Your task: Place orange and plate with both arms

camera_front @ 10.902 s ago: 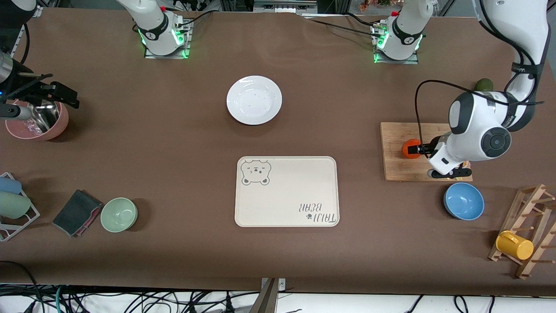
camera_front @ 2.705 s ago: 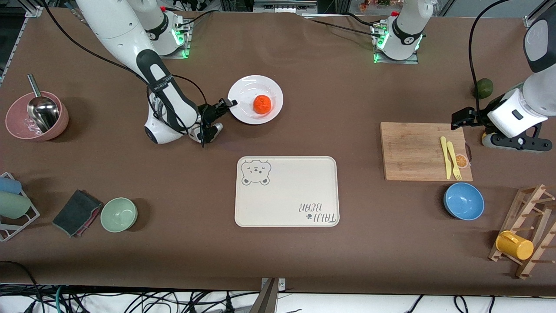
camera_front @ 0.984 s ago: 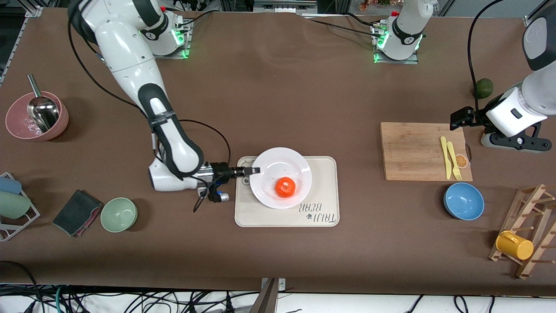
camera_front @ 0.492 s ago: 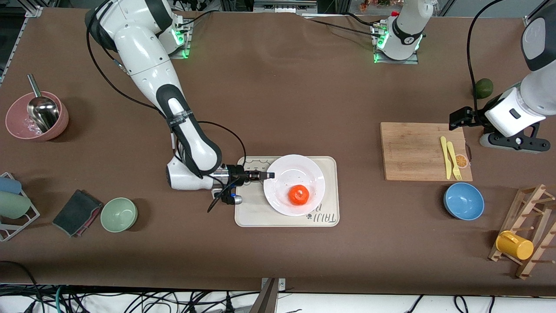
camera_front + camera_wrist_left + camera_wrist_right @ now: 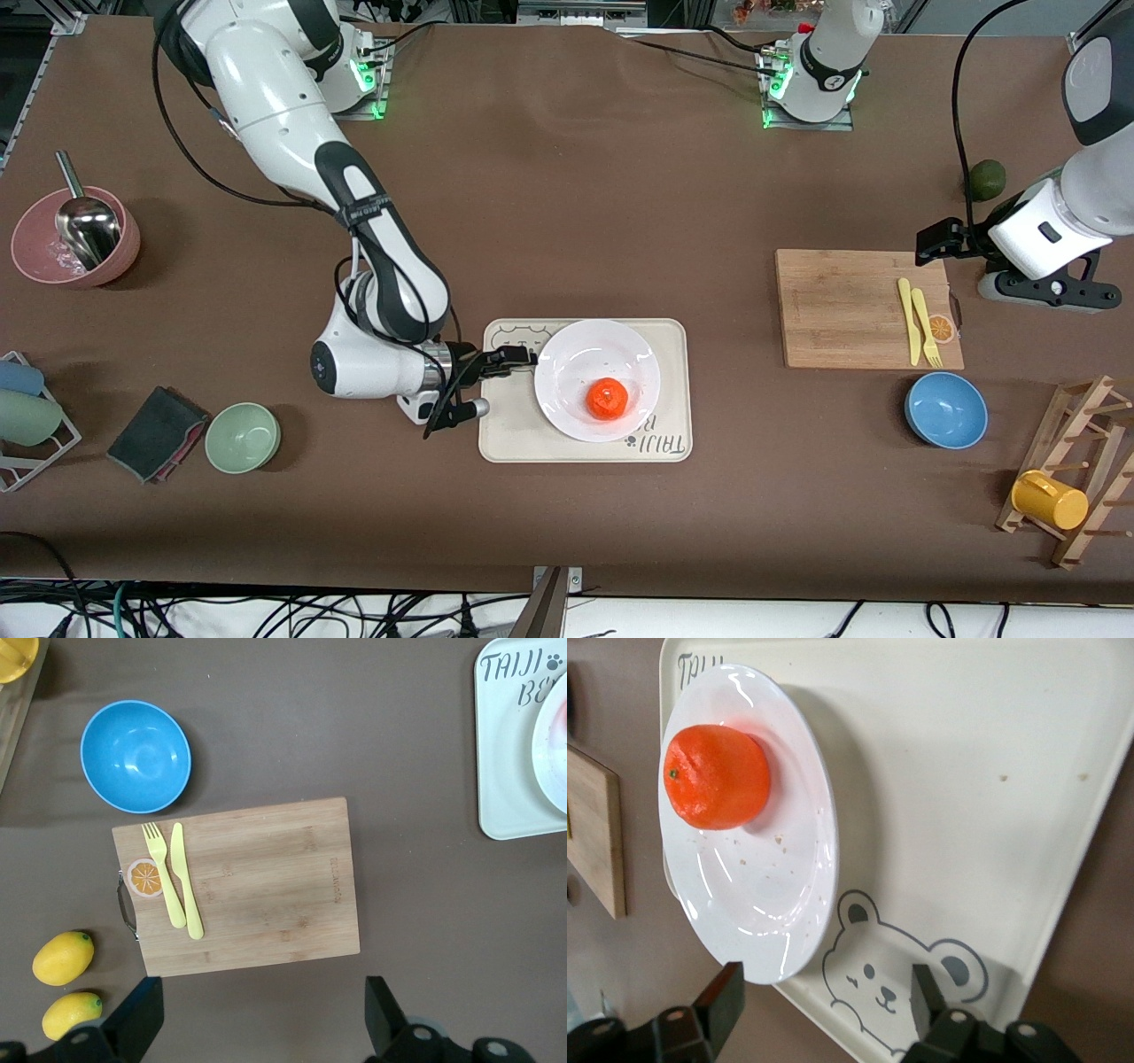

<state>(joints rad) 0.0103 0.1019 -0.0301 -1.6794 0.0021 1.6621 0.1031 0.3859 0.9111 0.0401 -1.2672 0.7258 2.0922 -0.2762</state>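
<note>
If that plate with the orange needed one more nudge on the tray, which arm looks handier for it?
The right arm, I'd guess. Its pincer is open just beside the plate, which sits on the tray with the orange on it. The left pincer waits by the cutting board, well away.

A bear-printed cream tray lies mid-table; a bamboo cutting board carries a yellow knife and fork. A blue bowl sits nearer the camera; two lemons lie beside the board.

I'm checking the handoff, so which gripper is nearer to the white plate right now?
Right. The right gripper is open just beside the plate on the tray; the left gripper waits at the left arm's end, past the cutting board.
</note>
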